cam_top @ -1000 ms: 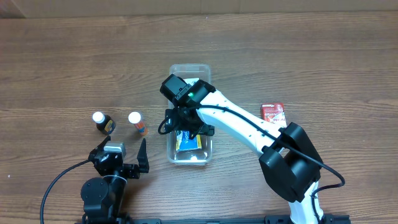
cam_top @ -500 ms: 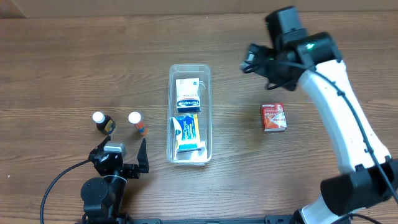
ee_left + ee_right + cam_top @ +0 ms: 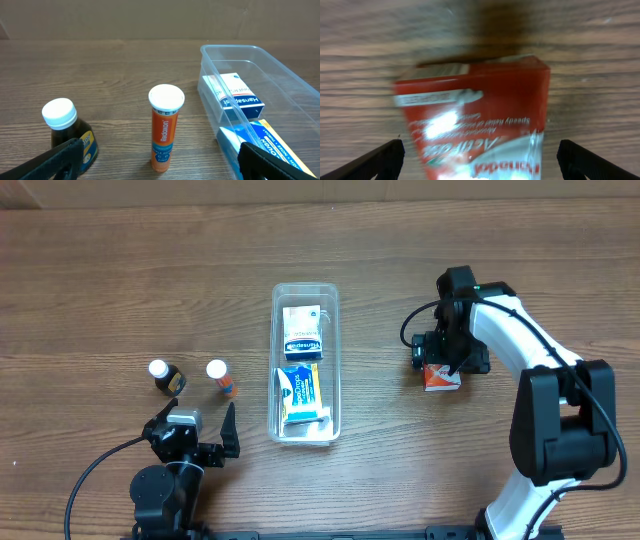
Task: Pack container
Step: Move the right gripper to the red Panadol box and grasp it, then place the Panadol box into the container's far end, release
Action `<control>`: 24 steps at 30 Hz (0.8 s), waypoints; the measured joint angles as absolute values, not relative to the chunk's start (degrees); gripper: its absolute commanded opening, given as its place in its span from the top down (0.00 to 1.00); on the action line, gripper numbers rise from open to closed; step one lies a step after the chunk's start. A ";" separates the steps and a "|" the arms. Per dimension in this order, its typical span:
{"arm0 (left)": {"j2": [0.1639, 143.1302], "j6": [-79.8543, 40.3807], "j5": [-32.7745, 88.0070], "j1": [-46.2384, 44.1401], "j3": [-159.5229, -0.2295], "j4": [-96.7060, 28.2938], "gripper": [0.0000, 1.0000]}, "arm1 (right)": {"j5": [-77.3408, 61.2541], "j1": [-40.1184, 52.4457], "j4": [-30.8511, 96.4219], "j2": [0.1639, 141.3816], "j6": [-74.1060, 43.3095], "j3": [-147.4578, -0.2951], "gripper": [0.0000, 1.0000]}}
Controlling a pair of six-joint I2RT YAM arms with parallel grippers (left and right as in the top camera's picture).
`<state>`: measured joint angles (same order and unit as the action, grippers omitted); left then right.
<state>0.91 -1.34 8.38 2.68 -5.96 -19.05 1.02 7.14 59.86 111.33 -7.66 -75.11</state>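
The clear plastic container [image 3: 332, 330] lies mid-table, long axis front to back, holding a white and blue box [image 3: 303, 332] at the far end and a blue box [image 3: 301, 394] at the near end; it also shows in the left wrist view [image 3: 280, 65]. My right gripper [image 3: 441, 366] is open, low over a red box [image 3: 439, 381] to the container's right; the red box [image 3: 480, 120] fills the right wrist view between the spread fingers [image 3: 480, 160]. My left gripper [image 3: 196, 438] is open and empty near the front edge, facing an orange tube [image 3: 165, 127] and a dark bottle [image 3: 65, 127].
The dark bottle with white cap [image 3: 165, 378] and the orange tube with white cap [image 3: 221, 378] stand left of the container. The right arm reaches from the front right across the table.
My right gripper left the container, swung out to the far right, then came down over the red box. The blue box now lies in the container. The left arm has not moved.
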 measured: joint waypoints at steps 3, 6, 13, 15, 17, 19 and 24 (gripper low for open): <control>0.91 -1.34 8.38 2.68 -5.96 -19.05 0.00 | 0.80 7.11 57.63 112.20 -8.23 -74.28 0.06; 0.91 -1.34 8.38 2.68 -5.96 -19.05 0.00 | -0.49 7.11 56.38 112.20 -9.54 -74.28 0.22; 0.91 -1.34 8.38 2.68 -5.96 -19.03 0.00 | -5.52 7.53 72.99 111.18 -14.72 -86.30 0.32; 0.91 -1.34 8.38 2.68 -5.96 -19.00 0.00 | -7.60 9.67 76.09 107.98 -16.34 -95.15 0.33; 0.91 -1.34 8.36 2.68 -5.96 -19.03 0.00 | -7.86 12.73 76.07 105.56 -18.02 -99.94 0.33; 0.91 -1.34 8.38 2.68 -5.96 -19.05 0.00 | -8.23 20.25 71.35 102.17 -20.27 -105.43 0.32; 0.91 -1.34 8.38 2.68 -5.96 -19.05 0.00 | -3.90 36.40 64.51 102.41 -27.29 -107.42 0.33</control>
